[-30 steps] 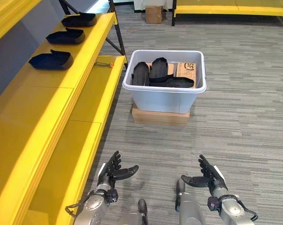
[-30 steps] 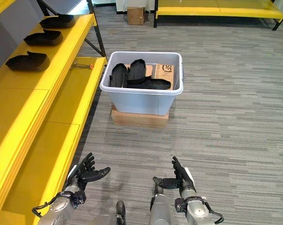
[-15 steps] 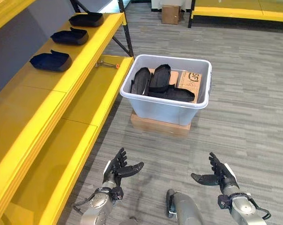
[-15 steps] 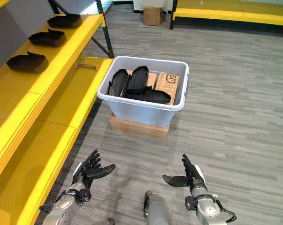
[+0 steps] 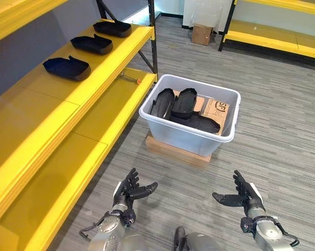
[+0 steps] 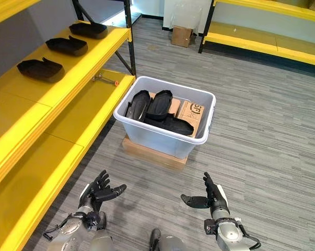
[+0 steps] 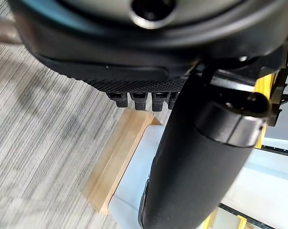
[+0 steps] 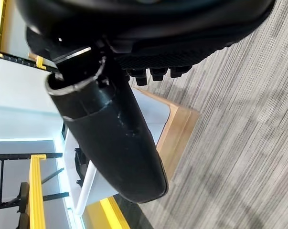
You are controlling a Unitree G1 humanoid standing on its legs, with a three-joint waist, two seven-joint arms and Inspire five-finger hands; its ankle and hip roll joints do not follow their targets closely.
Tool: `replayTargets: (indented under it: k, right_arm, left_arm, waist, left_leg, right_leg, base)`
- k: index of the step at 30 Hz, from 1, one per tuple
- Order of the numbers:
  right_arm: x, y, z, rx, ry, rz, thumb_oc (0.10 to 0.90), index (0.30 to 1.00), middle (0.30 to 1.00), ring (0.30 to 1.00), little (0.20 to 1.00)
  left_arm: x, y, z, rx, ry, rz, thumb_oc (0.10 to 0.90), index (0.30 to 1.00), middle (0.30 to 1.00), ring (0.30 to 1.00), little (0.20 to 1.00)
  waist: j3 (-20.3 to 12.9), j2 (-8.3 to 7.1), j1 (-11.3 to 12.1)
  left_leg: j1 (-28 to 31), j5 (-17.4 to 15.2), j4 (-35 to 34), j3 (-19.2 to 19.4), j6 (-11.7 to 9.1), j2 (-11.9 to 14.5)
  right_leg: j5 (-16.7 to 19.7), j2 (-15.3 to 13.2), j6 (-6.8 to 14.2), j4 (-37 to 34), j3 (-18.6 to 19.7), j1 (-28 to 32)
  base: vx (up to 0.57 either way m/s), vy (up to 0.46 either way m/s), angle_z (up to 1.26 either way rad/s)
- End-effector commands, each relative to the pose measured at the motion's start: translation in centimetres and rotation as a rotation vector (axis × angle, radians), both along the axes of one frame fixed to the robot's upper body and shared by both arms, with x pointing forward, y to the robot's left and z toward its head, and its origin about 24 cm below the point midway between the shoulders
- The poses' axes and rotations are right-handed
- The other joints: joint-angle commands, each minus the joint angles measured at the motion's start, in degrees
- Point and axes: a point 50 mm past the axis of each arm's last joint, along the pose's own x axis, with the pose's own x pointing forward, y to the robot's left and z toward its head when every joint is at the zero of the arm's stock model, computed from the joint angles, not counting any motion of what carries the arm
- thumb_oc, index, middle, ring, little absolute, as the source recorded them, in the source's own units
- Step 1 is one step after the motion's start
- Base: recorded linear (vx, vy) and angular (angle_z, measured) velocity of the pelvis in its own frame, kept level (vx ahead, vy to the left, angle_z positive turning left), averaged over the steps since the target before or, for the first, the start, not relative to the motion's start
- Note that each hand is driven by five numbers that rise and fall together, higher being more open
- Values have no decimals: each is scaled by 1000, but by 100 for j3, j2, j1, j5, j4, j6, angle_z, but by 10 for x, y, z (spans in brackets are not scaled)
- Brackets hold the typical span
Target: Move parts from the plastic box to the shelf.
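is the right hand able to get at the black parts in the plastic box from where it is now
Probably not yet: the right hand hangs open over the carpet, well short of the plastic box. The box is open-topped, so nothing blocks the black parts.

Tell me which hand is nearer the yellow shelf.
Left. The left hand hovers open over the carpet just beside the yellow shelf, while the right hand hovers open farther out, on the far side from it, nearer the plastic box.

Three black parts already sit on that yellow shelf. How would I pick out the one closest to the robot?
Start at the long yellow shelf running along the robot's left, beside the grey plastic box on the floor. Three black parts lie in a row on its upper level. The one you want is the nearest, at the row's near end, with bare yellow shelf between it and the robot.
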Motion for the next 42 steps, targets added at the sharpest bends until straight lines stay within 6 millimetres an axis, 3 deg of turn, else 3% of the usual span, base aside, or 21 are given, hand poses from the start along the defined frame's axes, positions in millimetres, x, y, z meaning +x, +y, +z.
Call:
replayTargets:
  k: [1,3,4,6,10,13,14,16,19,21,25,27,33,34,35,36,37,39,40,41,42]
  right_arm:
    - [17,4,28,1,-165,43,900,1000,1000,1000,1000]
    - [17,5,28,2,-165,42,900,1000,1000,1000,1000]
    - [18,8,28,11,-169,49,900,1000,1000,1000,1000]
    - [20,13,28,26,-174,57,900,1000,1000,1000,1000]
    - [22,19,29,46,-190,67,900,1000,1000,1000,1000]
    - [22,23,27,54,-182,80,900,1000,1000,1000,1000]
    - [22,22,27,57,-178,80,900,1000,1000,1000,1000]
    - [21,21,27,62,-179,77,900,1000,1000,1000,1000]
    - [21,17,27,56,-177,68,900,1000,1000,1000,1000]
    - [21,16,27,50,-175,72,900,1000,1000,1000,1000]
    - [21,15,29,35,-178,84,900,1000,1000,1000,1000]
    - [17,13,26,34,-162,87,900,1000,1000,1000,1000]
    - [21,8,33,13,-185,94,900,1000,1000,1000,1000]
    - [21,8,32,4,-178,101,900,1000,1000,1000,1000]
    - [21,8,32,5,-178,101,900,1000,1000,1000,1000]
    - [21,8,34,1,-185,103,900,1000,1000,1000,1000]
    - [21,8,34,1,-186,102,900,1000,1000,1000,1000]
    - [22,7,35,0,-190,104,900,1000,1000,1000,1000]
    - [24,5,39,-1,-208,100,900,1000,1000,1000,1000]
    - [24,5,39,0,-209,100,900,1000,1000,1000,1000]
    - [25,5,42,-9,-222,105,900,1000,1000,1000,1000]
  left_arm:
    - [25,12,49,55,-262,-33,900,1000,1000,1000,1000]
    - [25,12,49,56,-262,-33,900,1000,1000,1000,1000]
    - [26,14,50,69,-265,-42,900,1000,1000,1000,1000]
    - [29,13,54,76,-275,-48,900,1000,1000,1000,1000]
    - [29,16,56,98,-279,-44,900,1000,1000,1000,1000]
    - [27,19,54,107,-267,-42,900,1000,1000,1000,1000]
    - [26,19,53,109,-263,-43,900,1000,1000,1000,1000]
    - [27,19,53,107,-264,-50,900,1000,1000,1000,1000]
    - [26,20,51,98,-260,-41,900,1000,1000,1000,1000]
    - [26,19,51,93,-262,-41,900,1000,1000,1000,1000]
    - [25,17,49,79,-261,-43,900,1000,1000,1000,1000]
    - [22,14,45,72,-246,-53,900,1000,1000,1000,1000]
    - [24,6,45,34,-246,-61,900,1000,1000,1000,1000]
    - [24,4,44,19,-243,-58,900,1000,1000,1000,1000]
    - [24,5,44,19,-243,-58,900,1000,1000,1000,1000]
    - [24,2,44,-2,-242,-50,900,1000,1000,1000,1000]
    - [24,3,44,-2,-242,-50,900,1000,1000,1000,1000]
    - [25,2,47,-10,-256,-46,900,1000,1000,1000,1000]
    - [28,-2,50,-32,-268,-54,900,1000,1000,1000,1000]
    - [28,-1,50,-32,-268,-54,900,1000,1000,1000,1000]
    - [29,-4,52,-38,-274,-60,900,1000,1000,1000,1000]
  waist:
    - [-212,-248,68]
    - [-222,-257,70]
    - [-244,-280,72]
    - [-245,-286,33]
    - [-175,-102,-38]
    - [1,49,-111]
    - [72,81,-185]
    - [182,99,-282]
    - [272,15,-429]
    - [233,-36,-456]
    - [171,-60,-474]
    - [58,-116,-466]
    - [-150,-62,-490]
    - [-208,-68,-501]
    - [-219,-80,-508]
    - [-261,-73,-477]
    - [-274,-83,-485]
    - [-309,-117,-436]
    - [-171,-301,-318]
    - [-186,-311,-333]
    - [-51,-400,-232]
  left_leg:
    - [-149,-497,526,169,-86,-377]
    - [-177,-524,569,171,-76,-389]
    - [-294,-805,871,223,80,-608]
    - [-423,-1035,1139,235,234,-855]
    - [-54,-1316,993,346,634,-1252]
    - [388,-1494,797,454,794,-1407]
    - [555,-1561,740,490,809,-1444]
    - [774,-1702,732,518,822,-1526]
    - [1178,-2001,754,455,705,-1638]
    - [1284,-2074,755,443,653,-1674]
    - [1523,-2158,797,369,536,-1638]
    - [1623,-2172,891,300,453,-1578]
    - [2032,-1890,740,80,215,-1095]
    - [2128,-1700,703,22,143,-933]
    - [2115,-1676,688,16,145,-946]
    - [2084,-1296,846,-47,39,-779]
    - [2067,-1273,832,-56,42,-792]
    - [1799,-620,1546,-104,-37,-639]
    - [1058,-3,2967,-270,-40,-730]
    - [1027,15,2966,-284,-36,-746]
    - [754,-39,3499,-308,-15,-848]
  right_leg:
    - [545,-1482,1116,-999,766,972]
    - [546,-1497,1127,-1005,768,965]
    - [783,-1738,1175,-952,800,879]
    - [1332,-1931,1202,-806,895,743]
    - [2117,-2138,921,361,934,105]
    - [1730,-1953,798,1118,631,-458]
    - [1412,-1745,763,1133,513,-736]
    - [1183,-1687,743,853,296,-925]
    - [1270,-1536,939,-483,170,-1120]
    - [1377,-1548,1048,-897,132,-1157]
    - [1560,-1529,1160,-1179,148,-1130]
    - [1585,-1475,1101,-1219,181,-983]
    - [1122,-1129,865,-287,132,-1003]
    - [934,-986,773,-143,123,-956]
    - [954,-997,772,-166,120,-961]
    - [756,-845,654,-101,61,-875]
    - [779,-857,654,-127,55,-880]
    - [576,-645,451,-211,44,-655]
    - [483,-541,219,-400,83,-355]
    - [502,-555,221,-420,71,-366]
    - [447,-515,148,-491,106,-225]
  base:
    - [239,332,-31]
    - [93,165,-23]
    - [153,287,-4]
    - [186,367,7]
    - [182,372,19]
    - [185,321,-13]
    - [201,205,-22]
    - [230,104,-14]
    - [324,-34,7]
    - [222,-63,10]
    - [294,-121,11]
    - [304,-175,18]
    - [261,-203,22]
    - [261,-229,5]
    - [328,-310,10]
    - [159,-162,12]
    - [237,-243,13]
    - [194,-288,1]
    - [162,-314,-1]
    - [120,-309,-2]
    - [79,-165,-28]
